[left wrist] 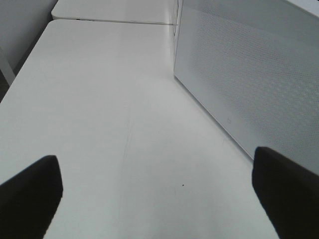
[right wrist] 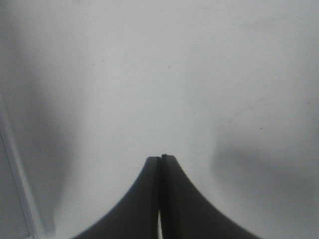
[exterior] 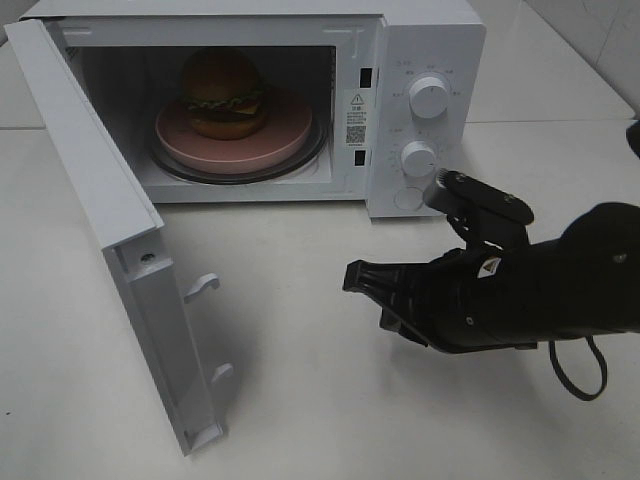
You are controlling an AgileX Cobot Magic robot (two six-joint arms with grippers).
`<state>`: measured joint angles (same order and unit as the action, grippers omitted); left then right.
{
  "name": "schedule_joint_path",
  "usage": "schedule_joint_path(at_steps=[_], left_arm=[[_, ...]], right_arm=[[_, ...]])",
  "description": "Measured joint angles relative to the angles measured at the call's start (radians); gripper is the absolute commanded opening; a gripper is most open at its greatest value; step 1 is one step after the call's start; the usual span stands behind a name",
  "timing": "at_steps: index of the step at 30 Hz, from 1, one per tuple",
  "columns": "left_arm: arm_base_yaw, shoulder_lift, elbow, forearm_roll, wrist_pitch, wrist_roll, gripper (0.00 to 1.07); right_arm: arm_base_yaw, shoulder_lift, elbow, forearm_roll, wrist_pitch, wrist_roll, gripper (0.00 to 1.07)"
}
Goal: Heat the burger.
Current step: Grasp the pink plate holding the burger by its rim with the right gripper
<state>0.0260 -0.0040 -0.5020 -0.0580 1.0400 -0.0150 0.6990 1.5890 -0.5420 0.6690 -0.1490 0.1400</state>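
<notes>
— Pink plate (exterior: 282,140) inside the microwave (exterior: 430,45): is the burger (exterior: 223,92) on it?
— Yes, and the door (exterior: 100,230) hangs wide open.
— Right gripper (exterior: 352,277)?
— Pressed together, empty, over the table (exterior: 300,420), out in front of the burger, well apart.
— Left gripper (left wrist: 154,162)?
— Spread wide, holding nothing.

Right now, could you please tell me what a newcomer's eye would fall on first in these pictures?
The burger on a pink plate inside the white microwave, whose door stands wide open at the left. In front of the dials, the black right gripper hangs shut over the white table.
</notes>
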Motion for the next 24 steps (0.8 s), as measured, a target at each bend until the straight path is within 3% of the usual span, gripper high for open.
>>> schedule_joint_path(at_steps=[14, 24], left_arm=[[0.0, 0.0, 0.0, 0.0, 0.0, 0.0, 0.98], [0.0, 0.0, 0.0, 0.0, 0.0, 0.0, 0.98]], right_arm=[[0.0, 0.0, -0.199, -0.061, 0.395, -0.449, 0.03], [0.0, 0.001, -0.35, -0.359, 0.66, -0.664, 0.06]])
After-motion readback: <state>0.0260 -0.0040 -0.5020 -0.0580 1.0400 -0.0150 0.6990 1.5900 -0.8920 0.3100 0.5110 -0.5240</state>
